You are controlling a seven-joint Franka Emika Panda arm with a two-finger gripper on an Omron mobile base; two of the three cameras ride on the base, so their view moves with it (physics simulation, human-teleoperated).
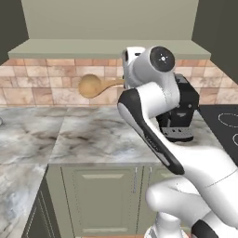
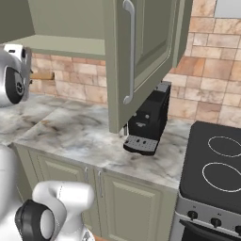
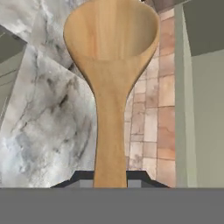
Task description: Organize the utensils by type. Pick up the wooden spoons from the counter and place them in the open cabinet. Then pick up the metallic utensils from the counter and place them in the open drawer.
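Light-tan wood, oval bowl leading: the wooden spoon [image 1: 94,85] hangs level above the marble tabletop [image 1: 93,135], just under the open cabinet [image 1: 109,47] shelf, its bowl pointing left against the tile backsplash [image 1: 42,81]. I see my hand [image 3: 110,179] clenched on its handle in the hand view; from the base cameras the white arm [image 1: 148,125] hides that grip, and a coffee machine [image 2: 148,122] is half covered.

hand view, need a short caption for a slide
Pincer holding a light wooden spoon by its handle above the marble counter.
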